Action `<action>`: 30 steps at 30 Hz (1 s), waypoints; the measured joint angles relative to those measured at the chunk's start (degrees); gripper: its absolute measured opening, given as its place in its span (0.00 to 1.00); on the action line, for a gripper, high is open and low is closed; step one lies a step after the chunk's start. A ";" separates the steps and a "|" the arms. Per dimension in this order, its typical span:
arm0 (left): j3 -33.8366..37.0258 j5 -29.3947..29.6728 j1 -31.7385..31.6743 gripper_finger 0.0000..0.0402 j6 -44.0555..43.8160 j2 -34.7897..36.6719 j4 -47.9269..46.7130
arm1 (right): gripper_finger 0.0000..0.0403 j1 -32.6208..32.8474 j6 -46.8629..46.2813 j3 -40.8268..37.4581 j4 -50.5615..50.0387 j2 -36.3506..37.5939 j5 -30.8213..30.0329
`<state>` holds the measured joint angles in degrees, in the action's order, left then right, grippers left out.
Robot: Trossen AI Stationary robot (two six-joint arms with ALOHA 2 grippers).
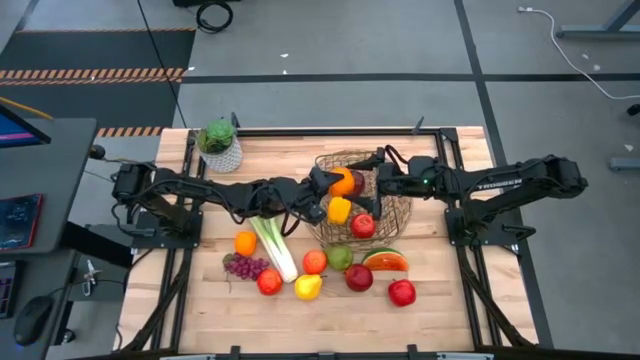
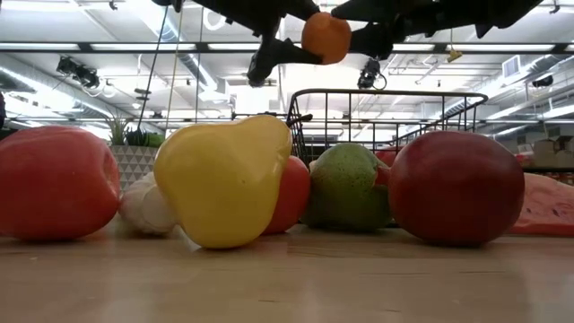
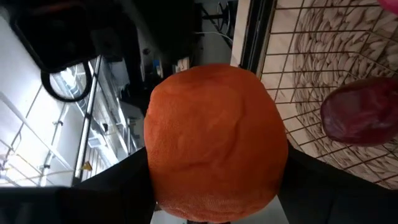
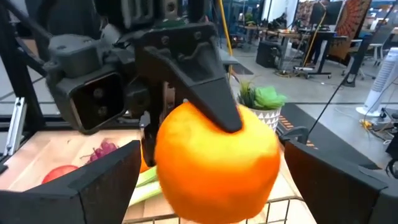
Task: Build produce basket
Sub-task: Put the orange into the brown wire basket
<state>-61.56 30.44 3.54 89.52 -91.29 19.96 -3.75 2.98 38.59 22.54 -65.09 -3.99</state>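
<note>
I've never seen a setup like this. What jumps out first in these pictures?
An orange held up in the air over the wire basket, gripped by the left gripper while the right gripper faces it, open, fingers either side. In the basket lie a yellow pepper and a red apple. On the table in front sit more fruit, a leek and a watermelon slice.

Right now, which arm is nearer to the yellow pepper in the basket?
Left. The left gripper holds an orange above the yellow pepper; the right gripper, open, is beside the orange, a bit farther.
</note>
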 joint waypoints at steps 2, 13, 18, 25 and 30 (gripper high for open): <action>0.00 -0.01 0.30 0.68 1.36 0.00 0.02 | 0.99 -0.02 -0.61 0.02 0.13 -0.46 -0.02; 0.02 -2.22 1.52 0.68 10.16 0.00 2.56 | 0.99 0.00 -1.73 0.02 4.74 -3.79 2.79; 0.00 -4.32 1.50 0.68 11.60 0.00 2.45 | 0.98 0.02 -1.93 0.02 5.73 -4.40 4.07; 0.00 -7.58 1.61 0.80 7.16 0.00 2.21 | 0.88 -0.02 -2.00 0.02 5.71 -4.25 3.98; 0.01 -10.35 1.63 0.90 3.47 0.00 2.40 | 0.87 -0.02 -2.01 0.02 5.55 -4.22 3.87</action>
<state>-61.55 20.09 5.17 92.98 -91.29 22.36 -3.77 0.97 38.61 28.10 -69.32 -0.12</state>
